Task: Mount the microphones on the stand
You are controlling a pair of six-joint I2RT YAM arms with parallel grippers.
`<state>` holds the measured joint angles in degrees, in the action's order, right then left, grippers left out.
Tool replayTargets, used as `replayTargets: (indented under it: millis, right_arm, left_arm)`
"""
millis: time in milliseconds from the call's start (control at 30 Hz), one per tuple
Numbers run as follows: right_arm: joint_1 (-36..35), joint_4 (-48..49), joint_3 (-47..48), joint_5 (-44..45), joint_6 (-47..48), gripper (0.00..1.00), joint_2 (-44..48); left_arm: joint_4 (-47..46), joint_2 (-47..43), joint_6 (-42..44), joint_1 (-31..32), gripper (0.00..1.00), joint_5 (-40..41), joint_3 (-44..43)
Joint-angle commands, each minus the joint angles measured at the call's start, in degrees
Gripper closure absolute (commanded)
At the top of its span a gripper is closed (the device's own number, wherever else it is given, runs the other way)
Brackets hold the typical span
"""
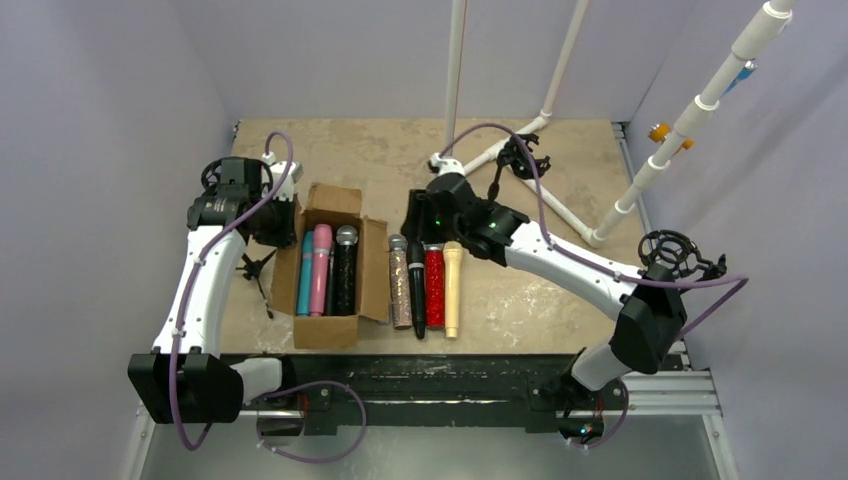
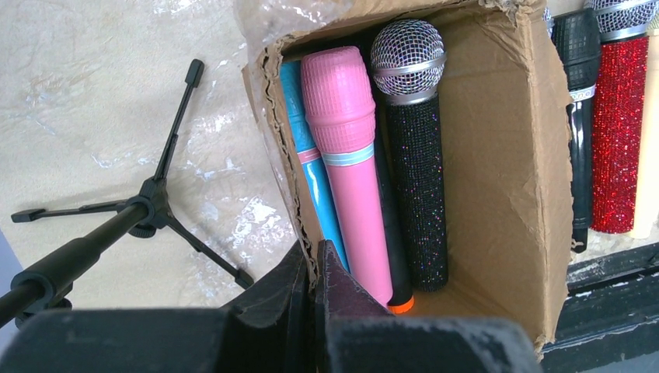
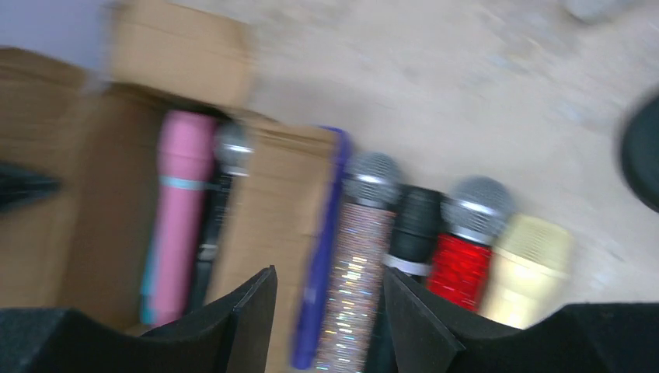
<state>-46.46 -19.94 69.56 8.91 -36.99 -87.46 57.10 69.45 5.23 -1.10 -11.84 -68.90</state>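
Top external view first: the microphones are all lying down, none on the white pipe stand [image 1: 655, 165] in the upper right of the frame. Four sit in the cardboard box [image 1: 325, 330] left of centre, and a row lies on the table [image 1: 380, 150] just right of it: silver glitter mic [image 1: 400, 285], black mic [image 1: 416, 290], red glitter mic [image 1: 434, 285] and cream mic [image 1: 453, 285], all touching. The right jaws hang over the top ends of that row, and the left jaws are at the box's upper left corner. Left wrist view: the left jaws are squeezed fully shut at bottom centre, right where the torn box wall ends; can't tell if they're nipping the cardboard. The light blue mic [image 2: 311, 179], pink mic, plain black mic and sparkly black mic [image 2: 416, 179] are packed in the box, with a small black tripod [image 2: 148, 210] at left. Right wrist view is blurry, but the right jaws are partly open and empty, with the silver glitter one in the gap and the box flap's purple edge [image 3: 320, 256] just left of it. My worry is how tight that row is. There's hardly room for a finger between neighbours, so one could land on the box flap or black mic, shove the round barrels sideways, or pinch two at once.
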Motion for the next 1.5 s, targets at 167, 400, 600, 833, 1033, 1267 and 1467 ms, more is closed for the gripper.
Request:
replayTargets:
  millis: [167, 400, 600, 833, 1033, 1267, 1467]
  right_arm:
    - [-13.0, -5.4, 26.7, 0.8, 2.5, 0.43, -14.6]
    - [-15.8, -7.5, 41.4, -6.6, -0.4, 0.43, -31.1]
    - [-16.8, -9.3, 45.8, -7.0, -2.9, 0.43, -38.8]
    - [-16.9, -7.6, 45.8, -6.9, -4.5, 0.43, -42.0]
    - [-16.9, -6.3, 47.4, -7.4, -7.3, 0.44, -44.9]
    - [-16.8, -0.7, 43.9, -5.7, -9.1, 0.53, -43.2]
    - [-16.8, 3.8, 38.6, -4.1, -8.9, 0.75, -37.2]
  left_arm:
    - [0.7, -1.7, -0.8, 0.2, 1.0, -2.5, -3.9]
    - [0.7, -2.6, -1.9, 0.2, 1.0, -3.8, -3.8]
    - [0.8, -3.0, -1.6, 0.2, 1.0, -3.6, -2.9]
    - [0.4, -3.8, -2.4, 0.2, 1.0, -4.7, -1.9]
    - [0.6, -4.2, -2.8, 0.7, 1.0, -4.9, -1.9]
    - [1.0, -4.6, -3.3, 0.7, 1.0, -5.1, -1.7]
    - [0.8, -4.6, -2.2, 0.7, 1.0, -3.1, -1.8]
